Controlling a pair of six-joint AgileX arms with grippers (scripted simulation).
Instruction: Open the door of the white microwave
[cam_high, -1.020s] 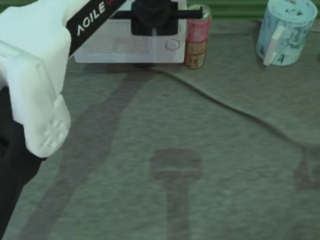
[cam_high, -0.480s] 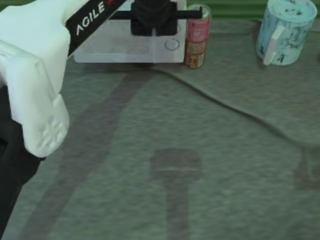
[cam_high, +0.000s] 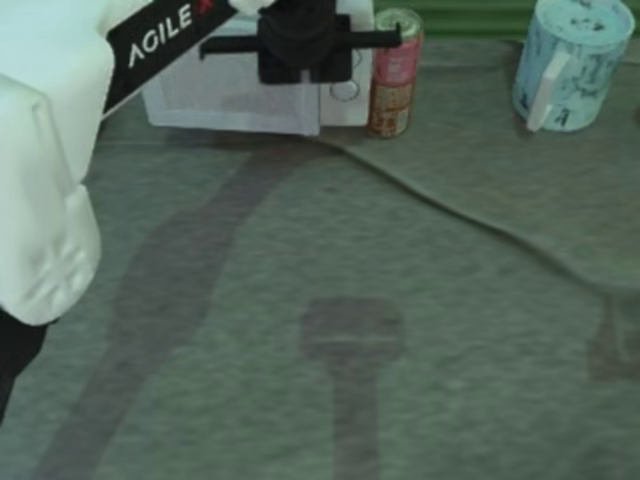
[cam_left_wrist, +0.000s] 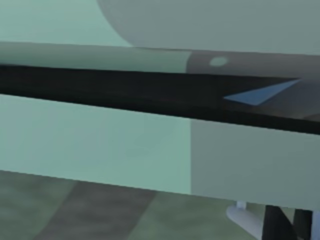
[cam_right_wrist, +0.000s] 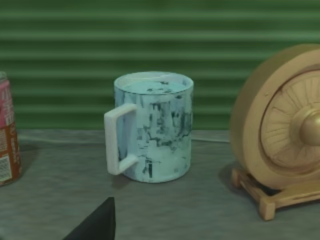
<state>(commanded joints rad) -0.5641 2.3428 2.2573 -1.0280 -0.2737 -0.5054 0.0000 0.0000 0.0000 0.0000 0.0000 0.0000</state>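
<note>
Nearest the cam in top view is the left arm's big white shell (cam_high: 40, 180), smooth moulded plastic w/ a black strip lettered AGILE. It has slid toward the table's left and lower vs half a sec ago, so more of the table (cam_high: 400, 330) shows beside it. The table is covered in grey-green felt-like cloth w/ darker shadow bands and a raised crease running diagonally to the right.

Further back, the left gripper (cam_high: 305, 75) sits at the front of the white microwave (cam_high: 345, 90), a black blocky head w/ a thin crossbar. Can't tell how wide its fingers are; they're hidden under the head. The door (cam_high: 230, 95), flat white w/ speckled grey mesh window, now stands out a bit from the body at its right edge; earlier it lay flush. One round knob shows beside that edge.

Left wrist view: close-up of a pale panel and a dark gap, too close to say more.

Just right of the microwave, touching or nearly, stands an upright pink-and-brown can (cam_high: 393, 70). Well to the right is a marbled pale-blue mug (cam_high: 570, 65) w/ a square white handle. Right wrist view shows a gold disc-shaped object (cam_right_wrist: 280, 130) on a slatted wooden stand beside the mug, ribbed green wall behind. Right gripper (cam_right_wrist: 95, 225): only a dark tip visible, state can't tell.
</note>
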